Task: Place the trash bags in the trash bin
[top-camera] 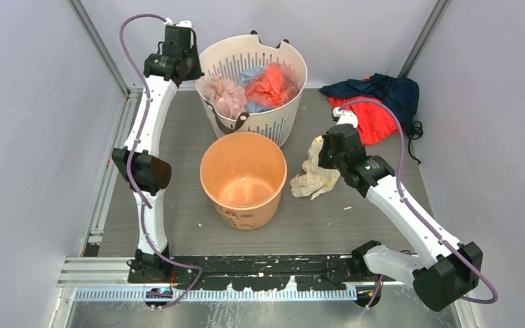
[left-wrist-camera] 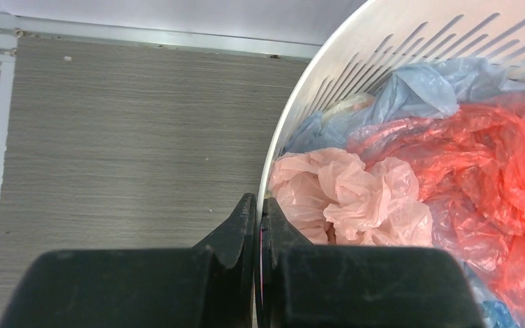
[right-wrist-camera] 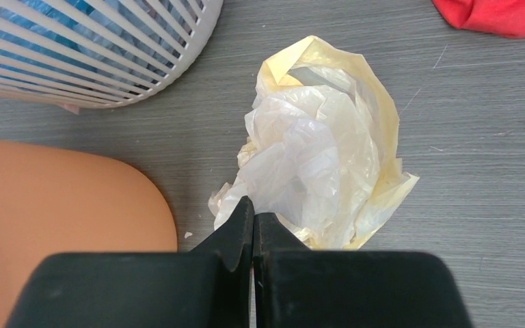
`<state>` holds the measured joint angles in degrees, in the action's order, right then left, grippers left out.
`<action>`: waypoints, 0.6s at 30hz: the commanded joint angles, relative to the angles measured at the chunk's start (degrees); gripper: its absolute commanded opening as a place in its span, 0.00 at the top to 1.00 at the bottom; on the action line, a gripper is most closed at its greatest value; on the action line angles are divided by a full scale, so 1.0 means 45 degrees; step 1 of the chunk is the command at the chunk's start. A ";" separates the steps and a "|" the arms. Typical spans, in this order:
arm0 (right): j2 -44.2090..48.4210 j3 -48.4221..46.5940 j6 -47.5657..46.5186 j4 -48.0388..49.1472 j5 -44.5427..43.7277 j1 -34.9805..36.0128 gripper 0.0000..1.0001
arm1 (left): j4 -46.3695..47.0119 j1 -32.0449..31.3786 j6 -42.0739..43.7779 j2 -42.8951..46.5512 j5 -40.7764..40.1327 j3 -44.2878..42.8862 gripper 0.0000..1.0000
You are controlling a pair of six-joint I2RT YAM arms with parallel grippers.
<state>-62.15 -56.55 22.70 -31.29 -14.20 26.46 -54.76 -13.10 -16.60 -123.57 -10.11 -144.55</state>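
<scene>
Top external: trash bags lengthwise near-to-far

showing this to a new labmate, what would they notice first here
The empty orange bucket at centre, with a white slotted basket of pink, blue and red plastic bags just behind it. Then the crumpled pale-yellow trash bag to the bucket's right, and a red and navy cloth heap at far right.

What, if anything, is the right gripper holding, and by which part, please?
The right gripper is holding nothing; it is closed above the pale-yellow trash bag.
</scene>
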 commanded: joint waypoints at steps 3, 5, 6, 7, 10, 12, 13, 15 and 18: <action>0.0062 -0.0025 0.0072 0.0661 0.0162 0.0014 0.99 | 0.0400 0.0782 0.0115 0.0853 -0.1989 -0.0246 1.00; 0.0054 0.0031 0.0089 0.0678 0.0255 0.0003 0.99 | 0.0398 0.1195 0.0073 0.1091 -0.2261 -0.0086 1.00; 0.0048 0.0070 0.0119 0.0722 0.0334 0.0004 0.99 | 0.0383 0.1413 0.0041 0.1214 -0.2382 0.0030 1.00; 0.0047 0.0117 0.0145 0.0754 0.0385 0.0000 0.99 | 0.0374 0.1665 -0.0004 0.1362 -0.2485 0.0176 1.00; 0.0005 0.0230 0.0232 0.0882 0.0576 0.0005 0.99 | 0.0451 0.2363 -0.0198 0.1961 -0.2768 0.0971 1.00; -0.0168 0.0112 0.0285 0.0803 0.0890 0.0004 0.99 | 0.0495 0.2755 -0.0353 0.2376 -0.2991 0.1559 1.00; -0.0248 0.0017 0.0288 0.0742 0.1048 0.0015 0.99 | 0.0522 0.2841 -0.0417 0.2608 -0.3250 0.1857 1.00; -0.0339 -0.0136 0.0283 0.0667 0.1220 0.0012 0.99 | 0.0811 0.3263 -0.0503 0.3143 -0.3548 0.2673 1.00; -0.0439 -0.0369 0.0267 0.0543 0.1387 0.0005 0.99 | 0.1401 0.3328 -0.1028 0.4134 -0.4389 0.4245 1.00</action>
<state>-64.01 -55.46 23.27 -30.41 -10.04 26.46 -54.02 0.71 -19.22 -113.60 -20.84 -130.50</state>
